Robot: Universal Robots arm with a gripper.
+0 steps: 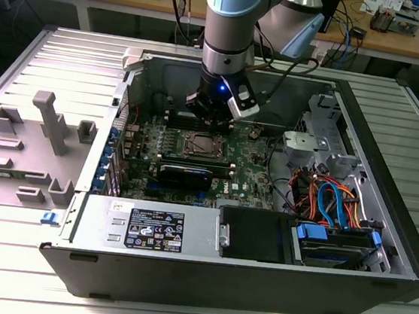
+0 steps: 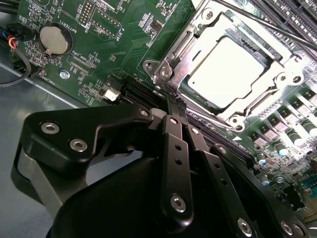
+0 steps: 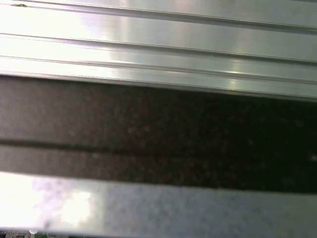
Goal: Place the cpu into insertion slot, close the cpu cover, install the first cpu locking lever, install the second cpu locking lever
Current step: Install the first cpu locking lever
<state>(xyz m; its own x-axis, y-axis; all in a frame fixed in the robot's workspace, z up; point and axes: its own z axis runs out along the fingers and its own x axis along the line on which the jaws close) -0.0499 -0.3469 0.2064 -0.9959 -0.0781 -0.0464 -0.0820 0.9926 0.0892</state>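
The cpu (image 2: pixel 232 69) lies flat in the insertion slot (image 1: pixel 198 147), its silver top bright in the second wrist view. The cpu cover (image 2: pixel 198 39), a silver frame, lies down around the chip, which shows through its window. A thin metal lever rod (image 2: pixel 277 29) runs along one side of the socket. My gripper (image 2: pixel 175 100) is shut, with its black fingers (image 2: pixel 173 129) pressed together and nothing seen between them. Its tips sit at the socket's corner, just off the cover's edge. In the exterior view the gripper (image 1: pixel 212 118) hangs right behind the socket on the green motherboard (image 1: pixel 257 174).
A long black card (image 1: pixel 185 175) lies in front of the socket, with memory slots (image 1: pixel 167 146) beside it. Case walls (image 1: pixel 131 80) ring the board. The power supply (image 1: pixel 152 230) and cables (image 1: pixel 333 201) fill the front and right. A grey fixture (image 1: pixel 47 123) stands on the table.
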